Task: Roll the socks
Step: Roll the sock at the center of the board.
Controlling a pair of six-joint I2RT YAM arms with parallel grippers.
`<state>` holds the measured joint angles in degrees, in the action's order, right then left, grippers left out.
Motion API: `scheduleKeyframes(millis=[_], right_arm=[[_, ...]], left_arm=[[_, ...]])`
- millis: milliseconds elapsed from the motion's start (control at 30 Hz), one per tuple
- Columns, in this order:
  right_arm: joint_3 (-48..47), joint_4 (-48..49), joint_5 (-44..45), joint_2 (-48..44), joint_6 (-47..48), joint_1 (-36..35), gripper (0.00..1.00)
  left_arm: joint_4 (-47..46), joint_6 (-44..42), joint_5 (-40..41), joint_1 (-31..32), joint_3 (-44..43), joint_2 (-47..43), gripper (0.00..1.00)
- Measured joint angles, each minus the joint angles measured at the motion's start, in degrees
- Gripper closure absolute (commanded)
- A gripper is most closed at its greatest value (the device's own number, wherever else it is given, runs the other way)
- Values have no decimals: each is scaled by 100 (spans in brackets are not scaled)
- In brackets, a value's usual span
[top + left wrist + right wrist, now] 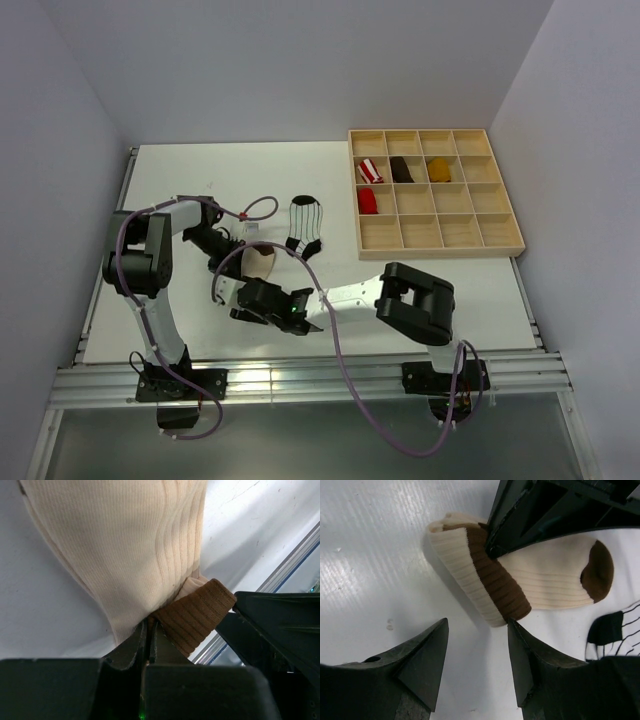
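Left jaws pinch one cream sock (545, 580); right jaws gape; one striped sock (304, 222) beside.

Seen from above, the cream sock (262, 262) is only a small pale piece between my left gripper (232, 247) and my right gripper (248, 295); they hide the rest. My left wrist view cuts it at the top edge. In my right wrist view, the picture's edge and my finger (530, 660) hide most of the striped sock (607, 630). The 4 sock bundles (401, 168) in the tray (440, 253) are too small to read.
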<state>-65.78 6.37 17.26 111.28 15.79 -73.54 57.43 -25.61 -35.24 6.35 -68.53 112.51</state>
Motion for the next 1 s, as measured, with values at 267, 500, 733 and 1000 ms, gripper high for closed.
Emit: scheduleKeyframes(millis=[267, 500, 733, 1000], right_arm=[[-146, 136, 400, 256, 304, -146, 42], [-184, 352, 793, 367, 472, -293, 42], [-208, 516, 903, 372, 560, -358, 42], [-361, 514, 879, 514, 625, -358, 42]], left_arm=[[81, -33, -9, 0, -72, 70, 100], [118, -68, -9, 0, -98, 98, 100], [122, -68, -9, 0, -103, 101, 100], [125, -70, -9, 0, -103, 103, 100]])
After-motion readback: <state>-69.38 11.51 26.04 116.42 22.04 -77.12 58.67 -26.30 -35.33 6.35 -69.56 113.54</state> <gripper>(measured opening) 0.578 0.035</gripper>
